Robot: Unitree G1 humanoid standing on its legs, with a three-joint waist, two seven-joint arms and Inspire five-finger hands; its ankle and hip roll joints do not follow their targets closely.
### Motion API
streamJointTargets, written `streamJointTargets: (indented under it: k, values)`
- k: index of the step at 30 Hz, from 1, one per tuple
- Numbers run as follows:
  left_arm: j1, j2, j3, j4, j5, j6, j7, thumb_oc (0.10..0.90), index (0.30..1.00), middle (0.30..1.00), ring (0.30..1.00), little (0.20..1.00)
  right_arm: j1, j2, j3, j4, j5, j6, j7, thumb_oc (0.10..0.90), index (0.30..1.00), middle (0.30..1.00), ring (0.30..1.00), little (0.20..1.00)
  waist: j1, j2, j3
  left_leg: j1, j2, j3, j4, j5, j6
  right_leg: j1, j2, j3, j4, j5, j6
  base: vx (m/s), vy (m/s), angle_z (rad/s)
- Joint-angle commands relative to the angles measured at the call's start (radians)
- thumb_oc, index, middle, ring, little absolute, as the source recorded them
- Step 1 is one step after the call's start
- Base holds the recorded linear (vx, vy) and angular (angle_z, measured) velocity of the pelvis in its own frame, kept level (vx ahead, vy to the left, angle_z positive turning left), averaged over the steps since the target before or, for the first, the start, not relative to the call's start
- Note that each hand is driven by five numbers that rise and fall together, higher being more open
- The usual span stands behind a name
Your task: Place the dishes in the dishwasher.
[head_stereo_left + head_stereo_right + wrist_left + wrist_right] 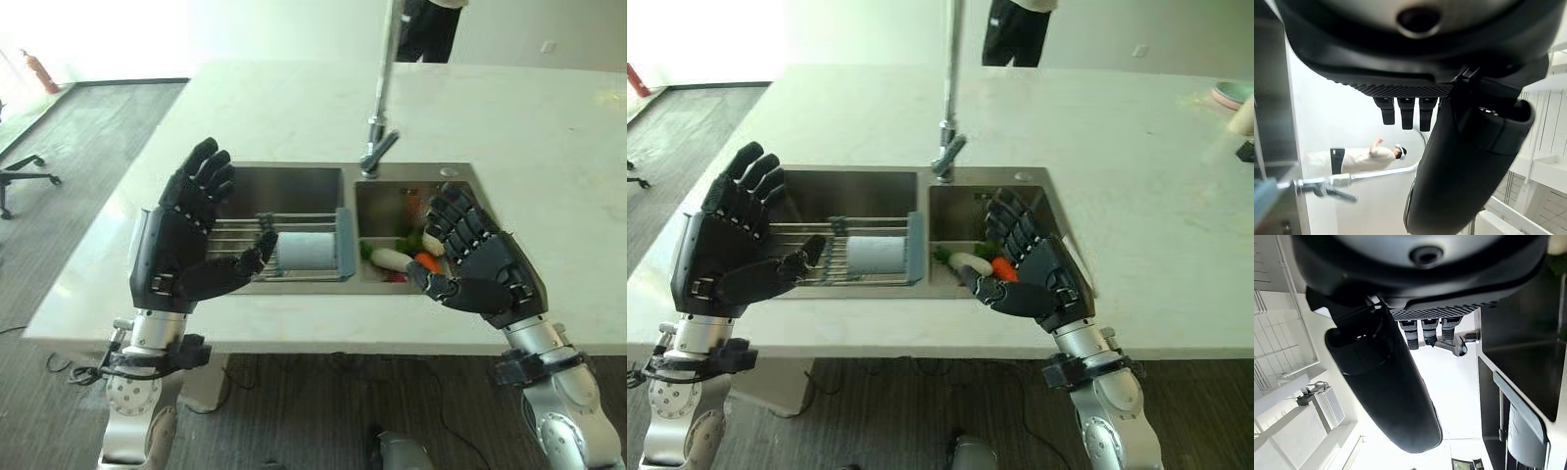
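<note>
My left hand [181, 250] is raised above the left basin of a steel double sink [411, 168], fingers straight and spread, holding nothing. At the same height my right hand [480, 259] hovers over the right basin, palm turned inward, also open and empty. A wire drain rack [294, 223] with a blue end spans the left basin, and a pale grey cup [306, 250] lies on its side on it. The left wrist view has the thumb [1469, 161] and straight fingertips [1405, 112] against the bright room. The right wrist view shows its thumb [1381, 377] likewise.
A tall faucet [382, 88] rises behind the divider between the basins. Vegetables [397, 258], white, orange and green, lie in the right basin. A pink-rimmed plate [1234, 93] sits far right on the white counter [294, 108]. A person [431, 29] stands beyond the counter.
</note>
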Motion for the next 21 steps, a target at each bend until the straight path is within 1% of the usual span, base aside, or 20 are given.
streamJointTargets:
  k: [1, 2, 3, 4, 6, 7, 9, 11, 12, 14, 16, 17, 18, 20, 21]
  values:
    - [-0.036, -0.005, 0.063, -0.103, -0.065, -0.139, -0.03, 0.8, 0.9, 0.9, 0.9, 0.9, -0.062, -0.004, -0.044, -0.091, 0.05, -0.093, 0.07, 0.8, 0.9, 0.9, 0.9, 0.9, 0.02, -0.03, -0.033, -0.017, -0.167, -0.003, 0.113, -0.153, 0.067, 0.091, -0.048, 0.01, -0.16, 0.034, 0.11, 0.1, 0.028, -0.25]
    - [-0.02, -0.01, 0.072, -0.105, -0.068, -0.149, -0.046, 0.8, 0.9, 0.9, 0.9, 0.9, -0.07, -0.004, -0.038, -0.09, 0.048, -0.087, 0.065, 0.8, 0.9, 0.9, 0.9, 0.9, 0.023, -0.012, -0.029, -0.042, -0.151, -0.002, 0.069, -0.203, 0.073, 0.095, -0.034, 0.011, -0.16, 0.028, 0.119, 0.13, 0.18, -0.26]
    - [-0.011, -0.004, 0.078, -0.097, -0.064, -0.165, -0.059, 0.8, 0.9, 0.9, 0.9, 0.9, -0.076, 0.001, -0.03, -0.082, 0.025, -0.091, 0.056, 0.8, 0.9, 0.9, 0.9, 0.9, 0.019, 0.025, -0.033, -0.113, -0.092, -0.016, 0.069, -0.234, 0.047, 0.097, -0.014, -0.005, -0.16, 0.018, 0.13, 0.13, 0.247, -0.05]
    - [-0.015, -0.002, 0.075, -0.091, -0.058, -0.167, -0.057, 0.8, 0.9, 0.9, 0.9, 0.9, -0.077, 0.004, -0.029, -0.08, 0.014, -0.094, 0.054, 0.8, 0.9, 0.9, 0.9, 0.9, 0.021, 0.037, -0.035, -0.146, -0.073, -0.034, 0.069, -0.221, 0.027, 0.103, -0.014, -0.014, -0.16, 0.011, 0.133, 0.12, 0.225, 0.28]
    - [-0.035, -0.003, 0.061, -0.073, -0.045, -0.171, -0.045, 0.8, 0.9, 0.9, 0.9, 0.9, -0.08, 0.008, -0.023, -0.083, -0.005, -0.097, 0.041, 0.8, 0.9, 0.9, 0.9, 0.9, 0.025, 0.051, -0.038, -0.195, -0.054, -0.066, 0.069, -0.18, -0.004, 0.123, -0.009, -0.025, -0.16, -0.008, 0.131, 0.13, 0.201, 0.33]
    - [-0.044, -0.004, 0.059, -0.061, -0.04, -0.171, -0.034, 0.8, 0.9, 0.9, 0.9, 0.9, -0.091, -0.002, -0.02, -0.08, -0.001, -0.093, 0.036, 0.8, 0.9, 0.9, 0.9, 0.9, 0.023, 0.052, -0.041, -0.189, -0.053, -0.066, 0.069, -0.179, 0.002, 0.125, -0.014, -0.023, -0.16, -0.018, 0.131, 0.17, 0.32, 0.15]
    - [-0.072, 0.0, 0.051, -0.037, -0.021, -0.169, -0.007, 0.8, 0.9, 0.9, 0.9, 0.9, -0.097, -0.004, -0.022, -0.073, 0.013, -0.089, 0.028, 0.8, 0.9, 0.9, 0.9, 0.9, 0.023, 0.054, -0.049, -0.177, -0.066, -0.06, 0.069, -0.203, 0.014, 0.134, -0.044, -0.05, -0.16, -0.016, 0.143, 0.16, 0.361, -0.03]
    - [-0.082, 0.008, 0.058, -0.036, -0.024, -0.157, -0.005, 0.8, 0.9, 0.9, 0.9, 0.9, -0.081, 0.007, -0.038, -0.078, 0.037, -0.084, 0.045, 0.8, 0.9, 0.9, 0.9, 0.9, 0.021, 0.049, -0.056, -0.167, -0.08, -0.068, 0.069, -0.217, 0.022, 0.141, -0.065, -0.062, -0.16, -0.011, 0.158, 0.15, 0.288, -0.14]
    - [-0.082, 0.009, 0.071, -0.042, -0.028, -0.147, -0.016, 0.8, 0.9, 0.9, 0.9, 0.9, -0.066, 0.021, -0.046, -0.088, 0.031, -0.08, 0.053, 0.8, 0.9, 0.9, 0.9, 0.9, 0.022, 0.044, -0.06, -0.16, -0.089, -0.068, 0.069, -0.227, 0.03, 0.149, -0.079, -0.068, -0.16, -0.007, 0.167, 0.15, 0.283, -0.09]
    - [-0.076, 0.014, 0.088, -0.051, -0.031, -0.135, -0.023, 0.8, 0.9, 0.9, 0.9, 0.9, -0.049, 0.041, -0.04, -0.097, 0.015, -0.072, 0.057, 0.8, 0.9, 0.9, 0.9, 0.9, 0.03, 0.035, -0.059, -0.147, -0.121, -0.089, 0.069, -0.24, 0.054, 0.163, -0.094, -0.071, -0.16, 0.005, 0.178, 0.17, 0.306, 0.0]
    - [-0.07, 0.019, 0.1, -0.056, -0.033, -0.129, -0.028, 0.8, 0.9, 0.9, 0.9, 0.9, -0.042, 0.057, -0.036, -0.095, 0.018, -0.071, 0.065, 0.8, 0.9, 0.9, 0.9, 0.9, 0.035, 0.035, -0.058, -0.138, -0.135, -0.099, 0.069, -0.249, 0.072, 0.187, -0.096, -0.081, -0.16, 0.022, 0.173, 0.18, 0.252, 0.02]
    - [-0.069, 0.023, 0.104, -0.053, -0.026, -0.133, -0.033, 0.8, 0.9, 0.9, 0.9, 0.9, -0.042, 0.074, -0.025, -0.094, 0.019, -0.068, 0.065, 0.8, 0.9, 0.9, 0.9, 0.9, 0.038, 0.035, -0.053, -0.124, -0.15, -0.111, 0.069, -0.262, 0.092, 0.228, -0.083, -0.083, -0.16, 0.077, 0.173, 0.25, 0.275, 0.01]
    - [-0.07, 0.027, 0.096, -0.038, 0.014, -0.15, -0.014, 0.8, 0.9, 0.9, 0.9, 0.9, -0.056, 0.091, 0.002, -0.076, 0.004, -0.071, 0.069, 0.8, 0.9, 0.9, 0.9, 0.9, 0.025, 0.046, -0.046, -0.121, -0.158, -0.136, 0.069, -0.259, 0.11, 0.213, -0.034, -0.056, -0.16, 0.143, 0.16, 0.18, 0.169, 0.06]
    - [-0.08, 0.033, 0.09, -0.029, 0.024, -0.149, -0.009, 0.8, 0.9, 0.9, 0.9, 0.9, -0.065, 0.092, 0.012, -0.065, -0.005, -0.078, 0.066, 0.8, 0.9, 0.9, 0.9, 0.9, 0.028, 0.041, -0.043, -0.125, -0.158, -0.134, 0.069, -0.258, 0.104, 0.192, -0.032, -0.052, -0.16, 0.112, 0.15, 0.03, -0.02, 0.0]
    - [-0.095, 0.049, 0.087, -0.03, 0.034, -0.136, -0.005, 0.8, 0.9, 0.9, 0.9, 0.9, -0.065, 0.085, 0.017, -0.059, 0.0, -0.087, 0.074, 0.8, 0.9, 0.9, 0.9, 0.9, 0.04, 0.024, -0.041, -0.142, -0.157, -0.112, 0.069, -0.25, 0.092, 0.158, -0.053, -0.061, -0.16, 0.047, 0.153, -0.01, -0.163, -0.4]
